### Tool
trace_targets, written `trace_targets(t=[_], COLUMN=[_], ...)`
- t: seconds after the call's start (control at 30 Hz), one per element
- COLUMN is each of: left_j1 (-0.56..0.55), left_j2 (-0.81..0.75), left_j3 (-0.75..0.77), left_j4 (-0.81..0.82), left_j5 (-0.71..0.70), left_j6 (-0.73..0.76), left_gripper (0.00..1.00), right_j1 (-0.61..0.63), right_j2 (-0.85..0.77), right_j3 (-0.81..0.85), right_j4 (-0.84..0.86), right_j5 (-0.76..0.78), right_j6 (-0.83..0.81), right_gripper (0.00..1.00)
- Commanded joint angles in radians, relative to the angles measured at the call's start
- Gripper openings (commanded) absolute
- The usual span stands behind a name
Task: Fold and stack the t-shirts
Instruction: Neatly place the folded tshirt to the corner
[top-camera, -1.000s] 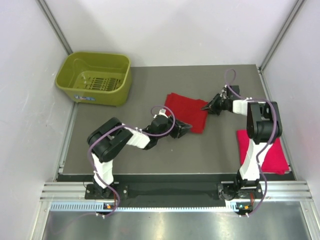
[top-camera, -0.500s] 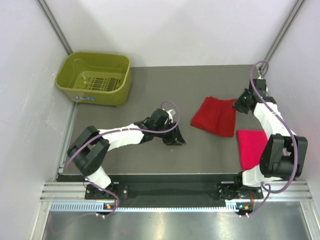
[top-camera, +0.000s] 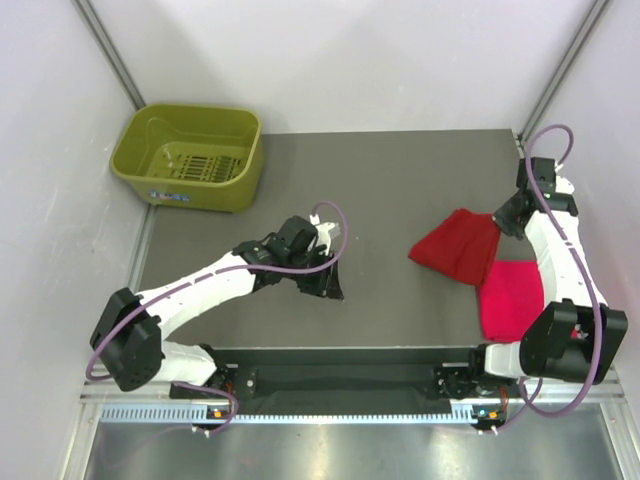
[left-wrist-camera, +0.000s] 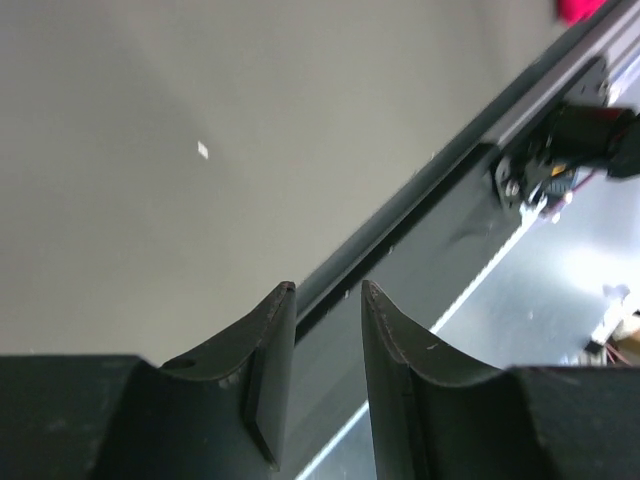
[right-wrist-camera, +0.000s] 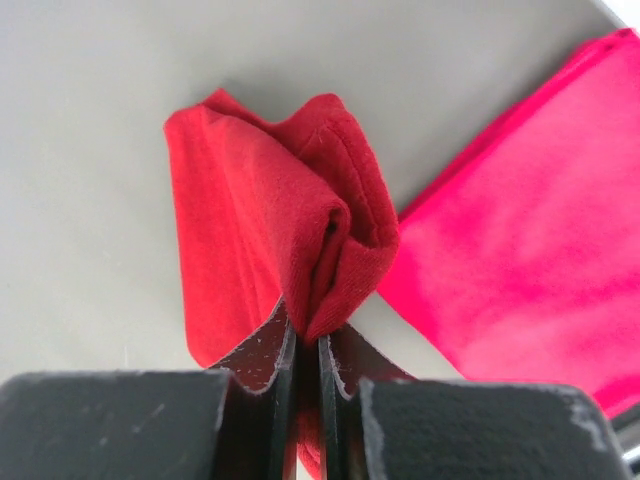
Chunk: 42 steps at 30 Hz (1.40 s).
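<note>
T-shirts here are light, limp cloth that sags and sheds its folds when lifted, so a pinch through all layers at a folded edge looks the safest hold. From above, the dark red shirt (top-camera: 455, 250) hangs bunched from the right gripper (top-camera: 503, 215), its trailing edge meeting the far left corner of the pink shirt (top-camera: 515, 298), which lies flat and folded; half a second ago the two were apart. The left gripper (top-camera: 328, 285) is well to the left of the pink shirt, farther off than before. The left wrist view shows that gripper (left-wrist-camera: 328, 290) only narrowly parted and holding nothing. The right wrist view shows the other gripper (right-wrist-camera: 307, 335) clamped on a gathered fold of the dark red shirt (right-wrist-camera: 270, 220), just beside the pink shirt (right-wrist-camera: 520, 230).
</note>
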Motion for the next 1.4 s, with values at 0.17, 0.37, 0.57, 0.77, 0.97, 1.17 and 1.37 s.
trace_targets(t=[0.17, 0.37, 0.57, 0.77, 0.97, 1.17, 1.37], left_j1=[0.033, 0.070, 0.088, 0.108, 0.113, 0.114, 0.119], left_j2=[0.006, 0.006, 0.020, 0.041, 0.078, 0.098, 0.113], left_j3=[0.017, 0.024, 0.025, 0.037, 0.048, 0.048, 0.047], left_j4=[-0.114, -0.116, -0.121, -0.125, -0.114, -0.101, -0.095], left_j5=[0.124, 0.164, 0.196, 0.223, 0.251, 0.266, 0.286], left_j6=[0.074, 0.085, 0.099, 0.111, 0.105, 0.100, 0.103], left_gripper=[0.37, 0.37, 0.37, 0.37, 0.37, 0.36, 0.36], right_j1=[-0.079, -0.133, -0.164, -0.211, -0.249, -0.305, -0.343], right_j2=[-0.015, 0.034, 0.051, 0.044, 0.034, 0.006, -0.005], right_j3=[0.196, 0.307, 0.340, 0.373, 0.393, 0.374, 0.344], right_j4=[-0.120, -0.175, -0.201, -0.223, -0.246, -0.252, -0.250], right_j5=[0.072, 0.044, 0.023, -0.003, -0.035, -0.071, -0.106], right_j6=[0.041, 0.073, 0.081, 0.070, 0.059, 0.056, 0.044], right_gripper=[0.00, 0.00, 0.00, 0.00, 0.00, 0.00, 0.00])
